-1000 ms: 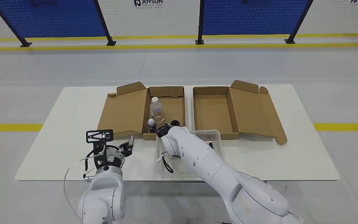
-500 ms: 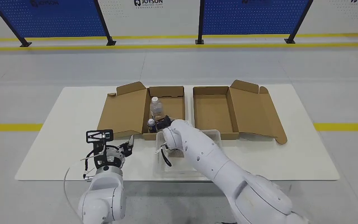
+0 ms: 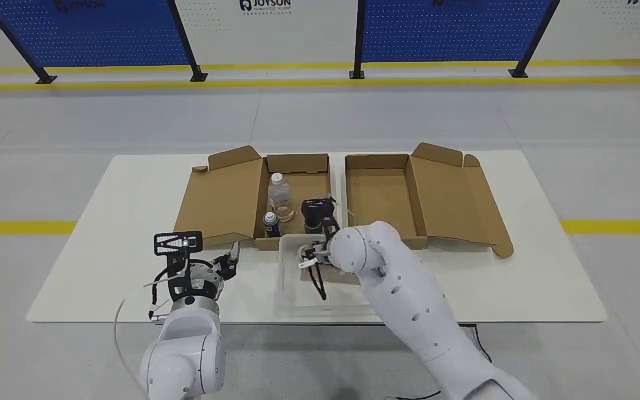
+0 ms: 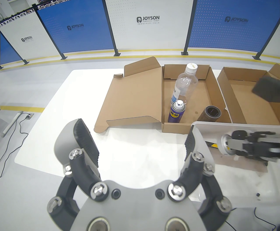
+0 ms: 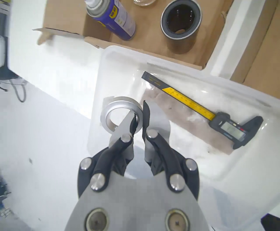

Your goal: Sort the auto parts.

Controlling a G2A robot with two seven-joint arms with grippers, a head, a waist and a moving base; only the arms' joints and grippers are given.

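The right gripper (image 5: 140,113) pinched the metal ring (image 5: 122,103) by its wall, one finger inside, above the left side of the clear bin (image 5: 102,65). The ring looked stiff, smooth and probably slippery (a thin hold). The bin held a caliper (image 5: 192,107). The left cardboard box (image 3: 298,162) held a bottle (image 4: 184,85), spray can (image 5: 113,17) and black sleeve (image 5: 180,26). The left gripper (image 4: 136,129) stood open.

In the middle of the frame we saw the right gripper (image 5: 140,113) pinching the wall of a silver metal ring (image 5: 122,103), one finger inside it and one outside. The ring hung over a corner of the clear plastic bin (image 5: 97,91). A digital caliper (image 5: 196,108) lay flat in the bin. Beyond the bin's rim, a blue spray can (image 5: 114,16) and a black cylindrical sleeve (image 5: 180,25) stood in a cardboard box (image 5: 148,29), near each other but apart.
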